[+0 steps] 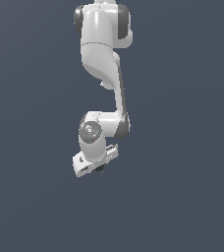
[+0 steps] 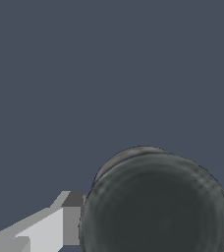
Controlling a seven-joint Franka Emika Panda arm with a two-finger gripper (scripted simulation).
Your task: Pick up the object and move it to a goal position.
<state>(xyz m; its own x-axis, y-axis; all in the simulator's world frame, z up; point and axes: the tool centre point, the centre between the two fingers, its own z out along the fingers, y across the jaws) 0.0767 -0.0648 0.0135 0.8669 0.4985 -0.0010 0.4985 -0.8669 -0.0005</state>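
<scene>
Dark-ended can (image 2: 158, 206) sits between the claw (image 1: 98, 168) fingers (image 2: 45, 229).

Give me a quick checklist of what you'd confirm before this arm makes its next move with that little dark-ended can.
1. Small dark-ended round can sits between the fingers of the white robot gripper: ok, a finger shows beside it in the wrist view.
2. Grip is firm: cannot tell, contact is not clearly visible.
3. Can lifted clear of the surface: cannot tell, the plain grey background gives no reference.
4. Goal position marked: not ok, none shows in either view.
5. Obstacles near the arm: ok, none visible.
</scene>
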